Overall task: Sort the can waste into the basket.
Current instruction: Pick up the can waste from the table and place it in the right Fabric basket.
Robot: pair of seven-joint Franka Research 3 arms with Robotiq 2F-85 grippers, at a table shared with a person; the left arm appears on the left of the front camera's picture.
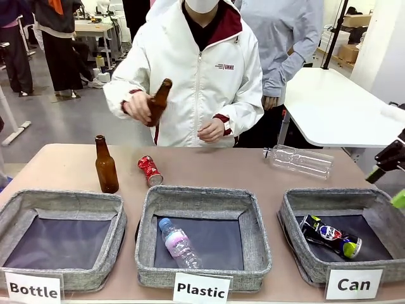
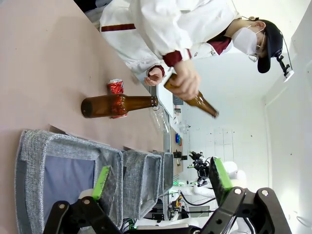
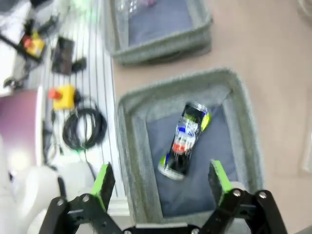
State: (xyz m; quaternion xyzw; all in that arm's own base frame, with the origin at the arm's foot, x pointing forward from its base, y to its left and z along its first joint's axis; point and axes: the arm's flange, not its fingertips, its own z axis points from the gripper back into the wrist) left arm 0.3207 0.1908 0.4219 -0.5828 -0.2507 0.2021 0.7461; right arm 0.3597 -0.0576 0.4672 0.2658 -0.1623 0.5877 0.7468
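Cans are seen apart: the black can (image 1: pixel 330 237) is laid in the right basket (image 1: pixel 329 194), the red can (image 1: pixel 150 170) on the table (image 1: pixel 209 166) just beyond the middle basket (image 1: pixel 202 196). The left gripper (image 2: pixel 161 178) and right gripper (image 3: pixel 161 178) are spread wide, nothing grasped.

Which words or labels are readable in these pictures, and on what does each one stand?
"Bottle": left card, on the left basket.
"Plastic": middle card, on the middle basket.
"Can": right card, on the right basket.
Too small to read: jacket print, red can, black can.
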